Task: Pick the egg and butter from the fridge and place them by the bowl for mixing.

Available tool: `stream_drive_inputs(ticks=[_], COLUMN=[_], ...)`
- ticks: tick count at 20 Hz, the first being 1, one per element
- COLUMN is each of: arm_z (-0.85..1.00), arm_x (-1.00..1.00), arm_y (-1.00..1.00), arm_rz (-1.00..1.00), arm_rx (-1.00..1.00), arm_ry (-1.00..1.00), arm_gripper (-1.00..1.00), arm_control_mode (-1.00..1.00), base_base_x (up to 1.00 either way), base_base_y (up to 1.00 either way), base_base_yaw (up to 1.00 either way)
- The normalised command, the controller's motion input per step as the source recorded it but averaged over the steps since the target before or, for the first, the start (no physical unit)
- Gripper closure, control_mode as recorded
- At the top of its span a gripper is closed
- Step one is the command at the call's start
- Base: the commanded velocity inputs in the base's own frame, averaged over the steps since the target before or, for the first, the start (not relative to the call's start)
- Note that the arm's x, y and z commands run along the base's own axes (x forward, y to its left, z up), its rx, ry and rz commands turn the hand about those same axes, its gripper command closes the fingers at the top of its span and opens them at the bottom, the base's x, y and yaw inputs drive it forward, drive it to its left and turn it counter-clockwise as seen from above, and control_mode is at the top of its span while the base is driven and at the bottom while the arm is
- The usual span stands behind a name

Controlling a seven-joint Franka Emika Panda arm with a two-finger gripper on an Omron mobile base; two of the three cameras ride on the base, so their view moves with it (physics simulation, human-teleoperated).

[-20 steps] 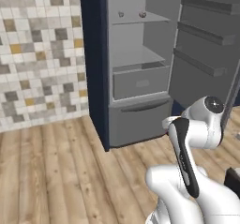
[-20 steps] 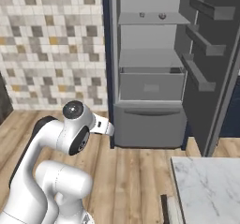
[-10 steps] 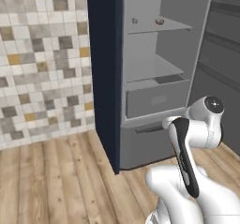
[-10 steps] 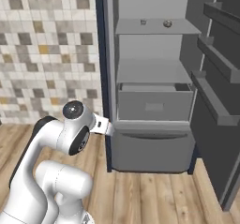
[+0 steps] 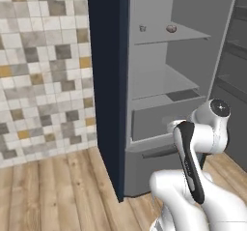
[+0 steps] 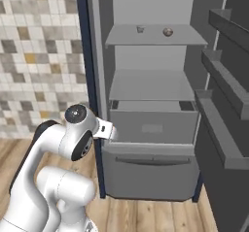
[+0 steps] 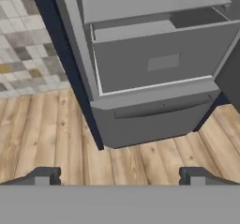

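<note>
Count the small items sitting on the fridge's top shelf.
2: the egg toward the right and a small cup to its left; more may hide elsewhere in the fridge.

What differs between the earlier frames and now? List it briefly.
The base has driven closer to the fridge, so it fills more of both base views; that shift is the camera's, not the things'. Nothing was taken hold of or let go. The arm keeps its folded pose, the tool stays open and empty, the egg remains on the upper shelf, and the drawer stays put.
</note>
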Motion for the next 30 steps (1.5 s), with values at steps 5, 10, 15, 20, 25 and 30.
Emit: stream_drive_inputs(ticks=[5, 10, 15, 20, 25, 30], arm_z=[0.00, 0.00, 0.00, 0.00, 0.00, 0.00], arm_x=[0.00, 0.00, 0.00, 0.00, 0.00, 0.00], arm_y=[0.00, 0.00, 0.00, 0.00, 0.00, 0.00], arm_rz=[0.00, 0.00, 0.00, 0.00, 0.00, 0.00], arm_rx=[0.00, 0.00, 0.00, 0.00, 0.00, 0.00], arm_ry=[0.00, 0.00, 0.00, 0.00, 0.00, 0.00], arm_gripper=[-1.00, -1.00, -1.00, -1.00, -1.00, -1.00], arm_control_mode=[1.00, 1.00, 1.00, 1.00, 1.00, 1.00], base_base_x=[0.64, 0.65, 0.58, 0.52, 0.57, 0.49], base_base_y=[-0.45, -0.35, -0.33, -0.31, -0.30, -0.25], base_base_yaw=[0.01, 0.07, 0.05, 0.05, 0.06, 0.04])
